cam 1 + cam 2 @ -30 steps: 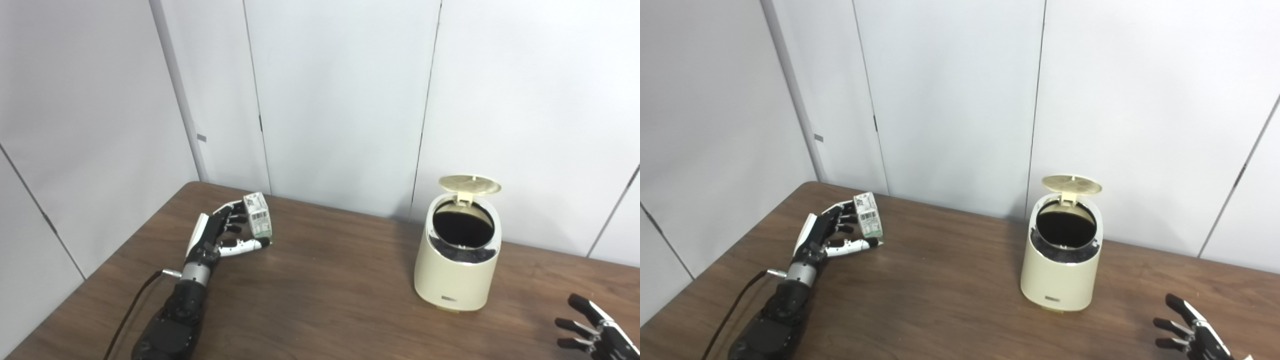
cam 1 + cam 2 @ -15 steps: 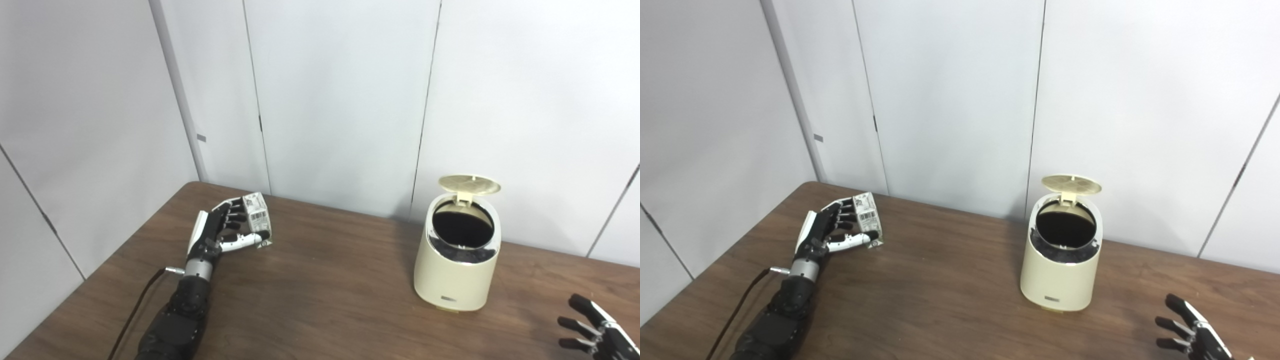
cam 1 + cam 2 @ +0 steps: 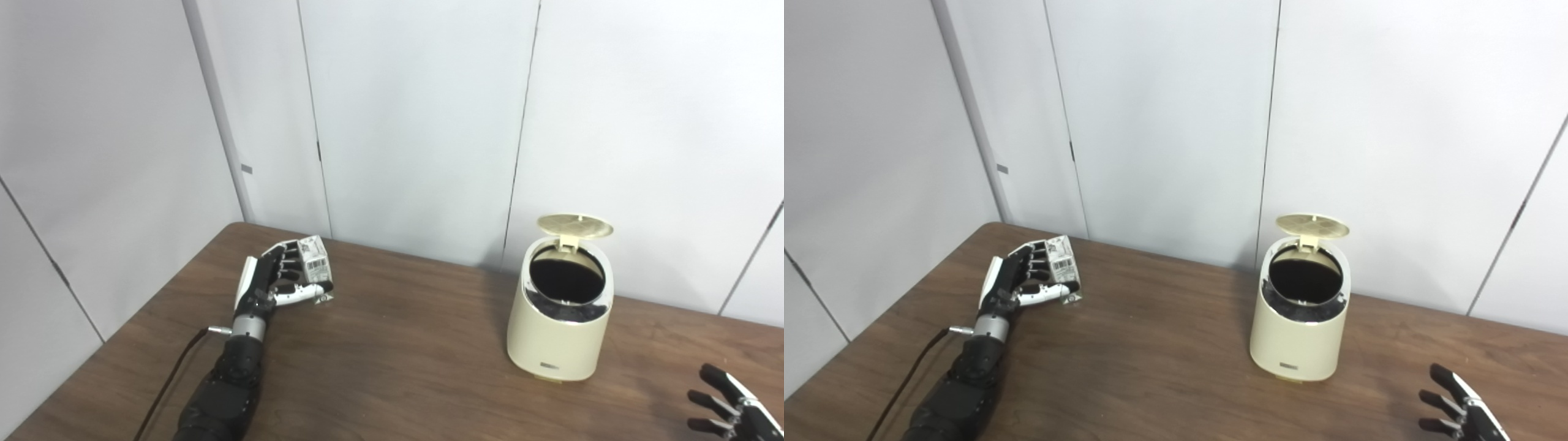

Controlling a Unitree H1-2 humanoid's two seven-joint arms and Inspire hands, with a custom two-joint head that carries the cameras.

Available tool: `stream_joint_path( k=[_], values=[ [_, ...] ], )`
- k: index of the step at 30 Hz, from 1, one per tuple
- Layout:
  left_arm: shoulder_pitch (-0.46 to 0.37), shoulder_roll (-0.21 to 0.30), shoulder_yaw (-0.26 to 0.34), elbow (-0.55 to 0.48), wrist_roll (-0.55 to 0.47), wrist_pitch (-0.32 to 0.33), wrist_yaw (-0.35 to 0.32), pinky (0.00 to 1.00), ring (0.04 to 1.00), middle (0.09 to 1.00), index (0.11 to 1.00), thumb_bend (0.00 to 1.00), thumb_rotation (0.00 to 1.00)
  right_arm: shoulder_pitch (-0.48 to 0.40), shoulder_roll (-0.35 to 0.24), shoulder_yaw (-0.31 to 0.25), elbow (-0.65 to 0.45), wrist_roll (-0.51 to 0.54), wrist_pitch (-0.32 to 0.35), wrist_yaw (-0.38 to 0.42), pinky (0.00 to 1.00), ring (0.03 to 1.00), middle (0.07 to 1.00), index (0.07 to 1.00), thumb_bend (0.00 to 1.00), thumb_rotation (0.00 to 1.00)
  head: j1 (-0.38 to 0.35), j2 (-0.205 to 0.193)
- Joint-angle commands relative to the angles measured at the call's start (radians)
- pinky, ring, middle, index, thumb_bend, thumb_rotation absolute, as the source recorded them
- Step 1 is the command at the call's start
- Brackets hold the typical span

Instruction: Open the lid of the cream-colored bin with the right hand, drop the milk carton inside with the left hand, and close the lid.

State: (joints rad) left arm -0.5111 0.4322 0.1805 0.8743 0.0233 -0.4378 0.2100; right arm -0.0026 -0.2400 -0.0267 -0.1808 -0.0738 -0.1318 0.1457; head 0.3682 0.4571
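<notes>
Left eye view, milk carton [image 3: 315,269]: sitting at the far left of the table [image 3: 392,355], base touching the wood, tilting slightly.
Left hand [image 3: 272,283]: closing around the milk carton, fingers wrapping its left face and thumb crossing its near face low down; grasp appearing formed, carton not lifted.
Left arm: reaching in from the near left edge, a dark cable trailing beside the wrist.
Bin [image 3: 562,318]: cream-colored, standing upright right of centre, well apart from the carton.
Lid [image 3: 575,225]: standing open, hinging at the far rim, dark opening showing beneath.
Right hand [image 3: 1458,411]: resting at the near right corner, fingers spreading apart, holding nothing, near the bin but not touching it.
Backdrop: white wall panels running behind the table.
</notes>
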Motion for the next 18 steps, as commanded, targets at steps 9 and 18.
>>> stream_joint_path(
  k=[9,18],
  values=[
    [-0.046,-0.01,-0.007,-0.016,0.007,-0.032,0.065,0.39,0.431,0.466,0.518,0.54,0.0,-0.006,0.001,-0.005,-0.065,0.002,0.001,-0.009,0.71,0.831,0.923,0.898,0.8,0.35,0.001,0.011],
    [-0.042,-0.012,-0.016,-0.038,0.01,-0.032,0.077,0.39,0.438,0.471,0.503,0.52,0.0,-0.01,0.002,0.001,-0.072,-0.009,0.004,-0.006,0.71,0.826,0.926,0.911,0.78,0.34,0.0,0.014]
  ],
)
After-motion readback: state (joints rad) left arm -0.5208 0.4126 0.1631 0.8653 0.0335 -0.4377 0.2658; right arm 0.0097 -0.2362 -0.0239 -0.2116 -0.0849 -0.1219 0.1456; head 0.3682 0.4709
